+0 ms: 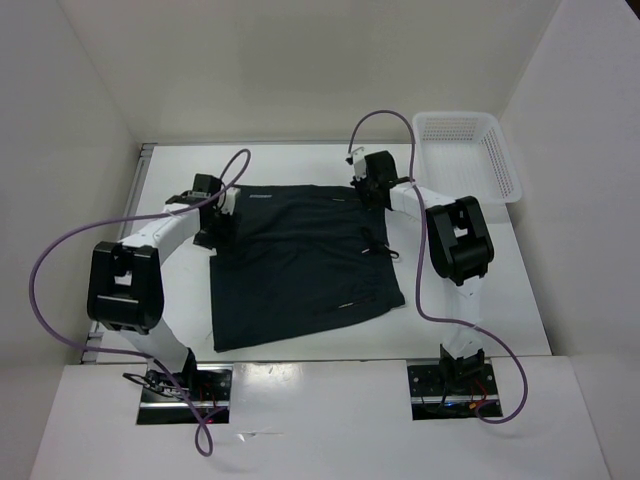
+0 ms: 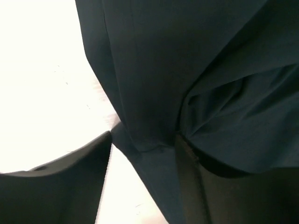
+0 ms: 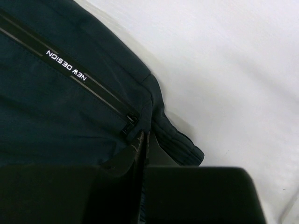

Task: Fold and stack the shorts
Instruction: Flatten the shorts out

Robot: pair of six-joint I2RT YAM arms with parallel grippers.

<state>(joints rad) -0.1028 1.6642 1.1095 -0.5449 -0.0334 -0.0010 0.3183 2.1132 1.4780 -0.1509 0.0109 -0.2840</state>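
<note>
Right wrist view: the right gripper has its jaws closed together, pinching a raised tuck of the shorts at a ribbed corner. The pinch sits just beside the end of a zip pocket, which carries a white-lettered label.

Left wrist view: the left gripper has its jaws standing apart. One finger is over the bare white table and the other is on the cloth. The fabric edge lies between them and is not clamped.

Top external view: the shorts lie spread flat on the table between both arms. The left gripper is partway down their left edge and the right gripper at their far right corner. A white mesh basket stands at the table's far right, apart from the shorts.
</note>
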